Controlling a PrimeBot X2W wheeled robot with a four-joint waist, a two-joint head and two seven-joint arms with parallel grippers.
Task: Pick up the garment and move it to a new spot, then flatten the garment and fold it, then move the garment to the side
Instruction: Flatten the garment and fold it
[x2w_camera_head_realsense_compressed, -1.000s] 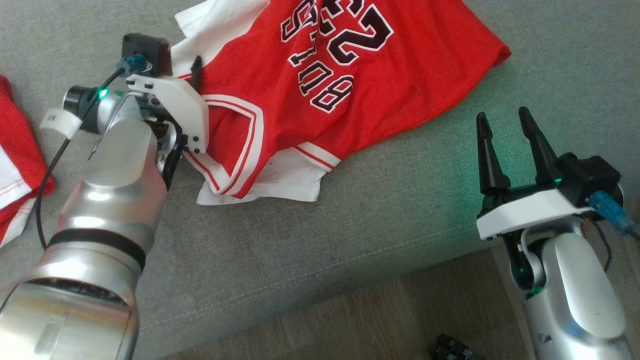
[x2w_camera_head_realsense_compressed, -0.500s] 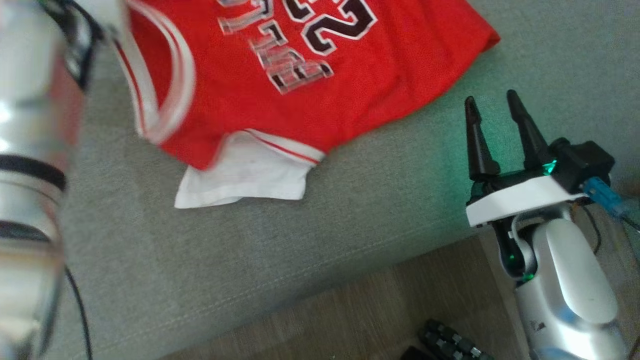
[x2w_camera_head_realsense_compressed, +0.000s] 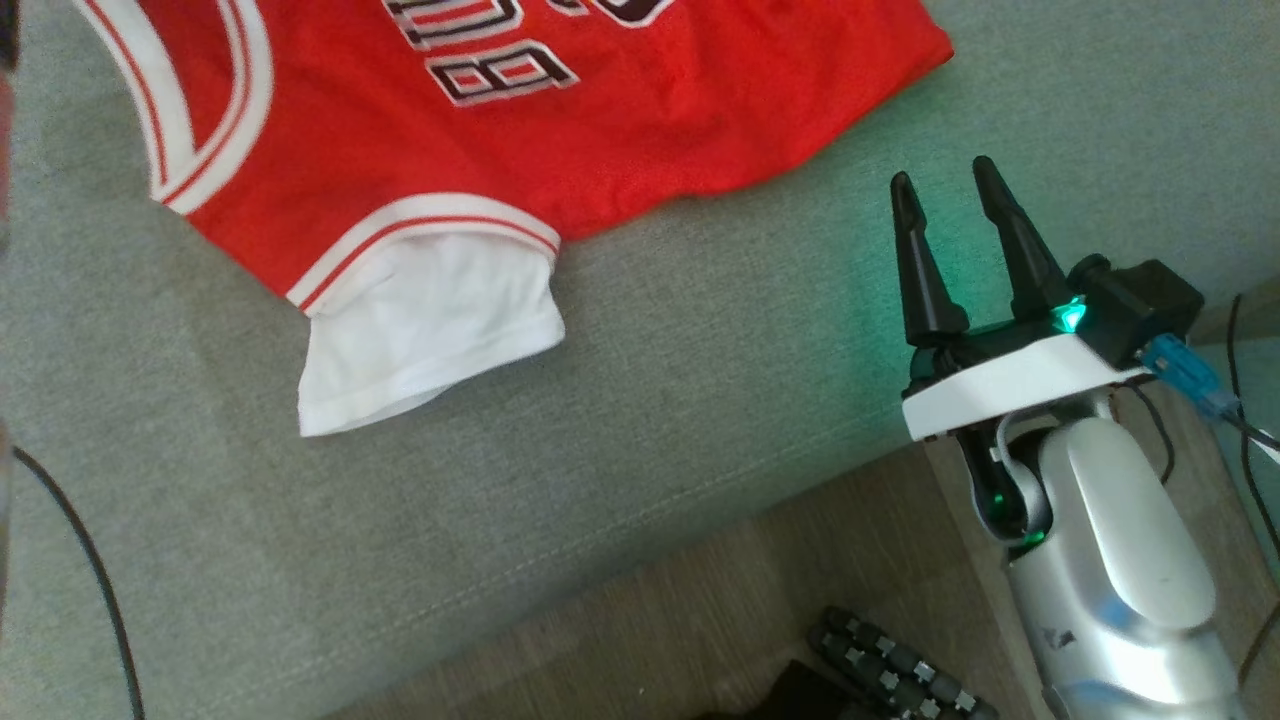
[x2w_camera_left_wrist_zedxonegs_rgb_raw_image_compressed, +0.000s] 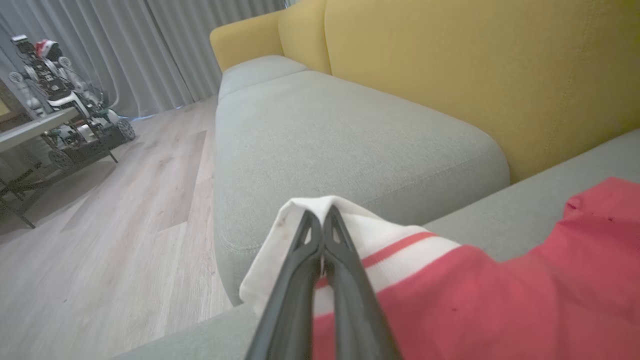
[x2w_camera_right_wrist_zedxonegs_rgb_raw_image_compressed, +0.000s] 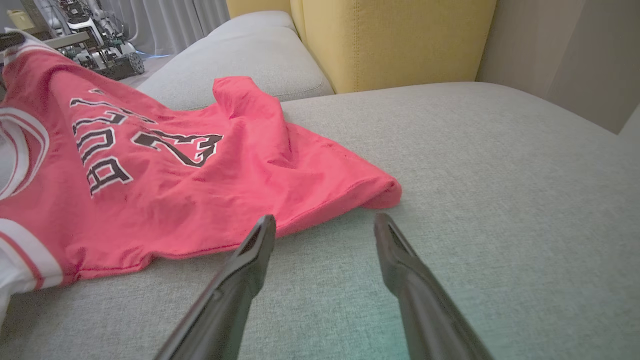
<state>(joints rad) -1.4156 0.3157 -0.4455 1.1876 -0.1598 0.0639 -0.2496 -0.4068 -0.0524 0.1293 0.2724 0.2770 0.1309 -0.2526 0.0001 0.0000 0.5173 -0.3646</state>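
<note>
My left gripper (x2w_camera_left_wrist_zedxonegs_rgb_raw_image_compressed: 322, 216) is pinched tight on the white sleeve edge of the red basketball jersey (x2w_camera_head_realsense_compressed: 600, 130), and the cloth folds over my fingertips. The jersey lies spread on the grey sofa seat (x2w_camera_head_realsense_compressed: 700, 400), before the yellow backrest (x2w_camera_right_wrist_zedxonegs_rgb_raw_image_compressed: 400, 35). My right gripper (x2w_camera_head_realsense_compressed: 940, 180) has its fingers wide apart and holds nothing. It hovers near the jersey's red edge, not touching it.
</note>
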